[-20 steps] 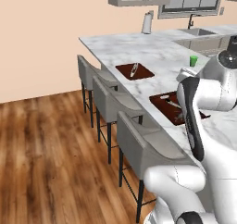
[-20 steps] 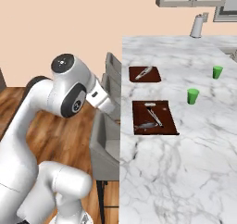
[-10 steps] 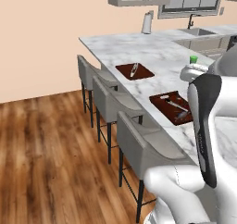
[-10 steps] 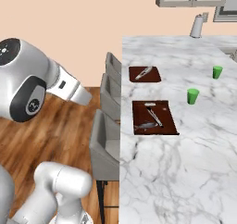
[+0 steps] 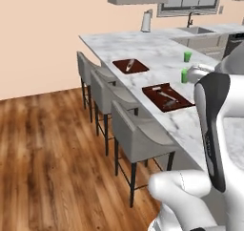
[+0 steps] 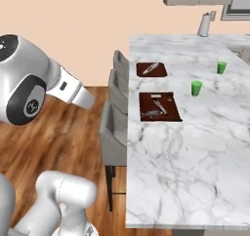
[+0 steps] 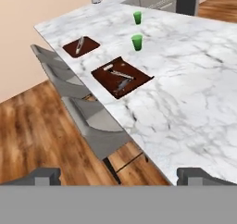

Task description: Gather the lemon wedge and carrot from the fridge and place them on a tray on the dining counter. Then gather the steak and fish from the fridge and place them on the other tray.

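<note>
Your arm has swung up and back over the last second: the dark forearm that leaned toward the near tray now stands upright at the right edge of the left base view. The base has moved. Judged from this, you are between placements and heading for the next item.

Your gripper [image 7: 118, 176] stands wide open and holds nothing, high above the stools [image 7: 99, 126].

On the surface [image 6: 195, 147], the near tray [image 6: 158, 107] carries pale, thin utensil-like pieces and one greyish piece I cannot identify. The far tray [image 6: 151, 69] holds a single pale sliver. Two green cups [image 6: 196, 88] stand beside the trays.
</note>
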